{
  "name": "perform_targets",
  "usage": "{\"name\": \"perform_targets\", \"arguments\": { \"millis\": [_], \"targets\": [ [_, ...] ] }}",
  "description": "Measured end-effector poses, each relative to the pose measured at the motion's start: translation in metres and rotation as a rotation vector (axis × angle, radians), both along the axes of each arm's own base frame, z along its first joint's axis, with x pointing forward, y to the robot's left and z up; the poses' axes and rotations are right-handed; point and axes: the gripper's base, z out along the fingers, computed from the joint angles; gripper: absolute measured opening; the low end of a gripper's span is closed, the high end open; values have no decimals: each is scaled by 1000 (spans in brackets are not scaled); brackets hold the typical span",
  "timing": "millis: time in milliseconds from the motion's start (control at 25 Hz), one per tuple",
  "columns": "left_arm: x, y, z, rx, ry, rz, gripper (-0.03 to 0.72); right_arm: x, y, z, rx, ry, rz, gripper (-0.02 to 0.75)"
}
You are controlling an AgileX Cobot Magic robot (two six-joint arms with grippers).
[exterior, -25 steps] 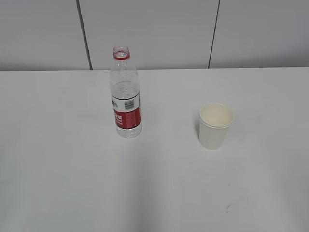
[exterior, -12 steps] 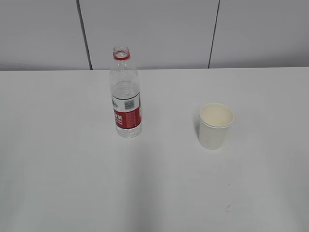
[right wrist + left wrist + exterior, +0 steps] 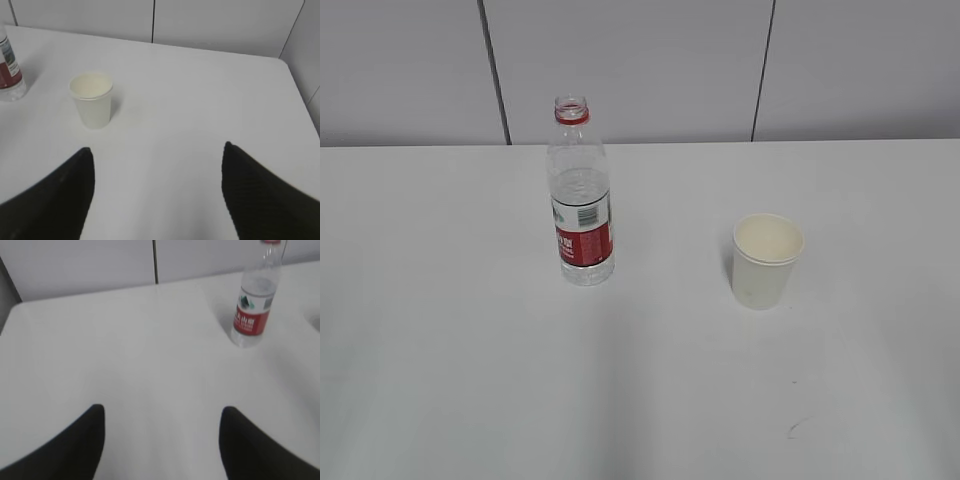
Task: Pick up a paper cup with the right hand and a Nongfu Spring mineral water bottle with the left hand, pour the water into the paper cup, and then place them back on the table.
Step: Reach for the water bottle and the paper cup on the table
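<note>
The Nongfu Spring bottle (image 3: 582,195) stands upright and uncapped on the white table (image 3: 450,330), left of centre; clear water fills its lower part. It also shows at the upper right of the left wrist view (image 3: 253,300) and cut off at the left edge of the right wrist view (image 3: 9,70). The paper cup (image 3: 766,260) stands upright to its right and also shows in the right wrist view (image 3: 92,100). My left gripper (image 3: 162,412) is open and empty, well short of the bottle. My right gripper (image 3: 157,152) is open and empty, short of the cup. Neither gripper shows in the exterior view.
A grey panelled wall (image 3: 640,60) rises behind the table's far edge. A small dark mark (image 3: 793,430) lies on the table near the front right. The table's right edge (image 3: 300,95) shows in the right wrist view.
</note>
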Motion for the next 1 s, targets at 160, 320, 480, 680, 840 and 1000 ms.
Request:
{"name": "perform_targets", "arguments": {
  "millis": [160, 320, 480, 680, 840, 1000],
  "targets": [
    [8, 0, 10, -11, -162, 4, 449, 25, -2, -6, -1, -26, -11, 592],
    [25, -1, 2, 4, -239, 13, 449, 48, -4, -15, -11, -69, -23, 591],
    [43, -2, -9, 9, -263, 12, 447, 65, -6, -26, -11, -93, -36, 591],
    [60, -3, -11, 28, -264, 11, 442, 80, -7, -27, -45, -98, -34, 591],
    [73, -5, -11, 37, -250, 8, 439, 91, -8, -29, -54, -71, -34, 592],
    [90, -7, -6, 48, -277, 1, 439, 100, -9, -32, -51, -50, -38, 591]
  ]
}}
